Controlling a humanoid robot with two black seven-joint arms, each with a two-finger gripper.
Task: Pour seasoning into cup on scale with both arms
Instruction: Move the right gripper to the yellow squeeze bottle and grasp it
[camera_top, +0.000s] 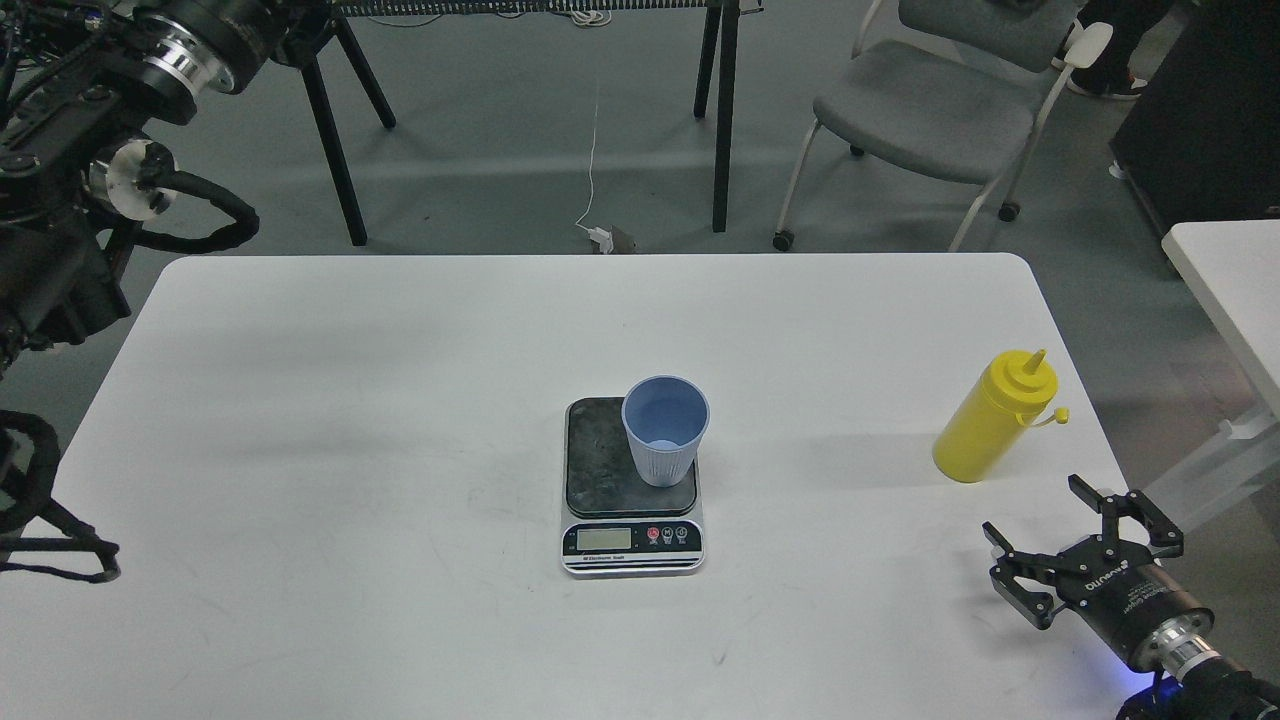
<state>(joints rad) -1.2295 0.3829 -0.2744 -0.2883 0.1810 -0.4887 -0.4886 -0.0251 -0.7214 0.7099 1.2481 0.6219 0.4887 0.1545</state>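
My right gripper (1080, 535), lower right, fingers spread, sits below the upright yellow seasoning (990, 420); my left gripper's fingers I cannot tell.

White table (400, 420); grey floor (520, 130); grey chair (930, 105); black table legs (722, 120); white cable (594, 150).

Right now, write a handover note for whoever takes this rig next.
Right claw: open, empty, low at the table's right front edge, just short of the yellow bottle.
Left claw: out of view; only upper arm parts show at left.
Bottle: upright on the table, right side, nozzle uncapped, cap hanging by its tether.
Cup: upright on the scale, mid-table, toward the platform's right side.
Done: nothing poured yet.
Left: grasp bottle, pour into cup.
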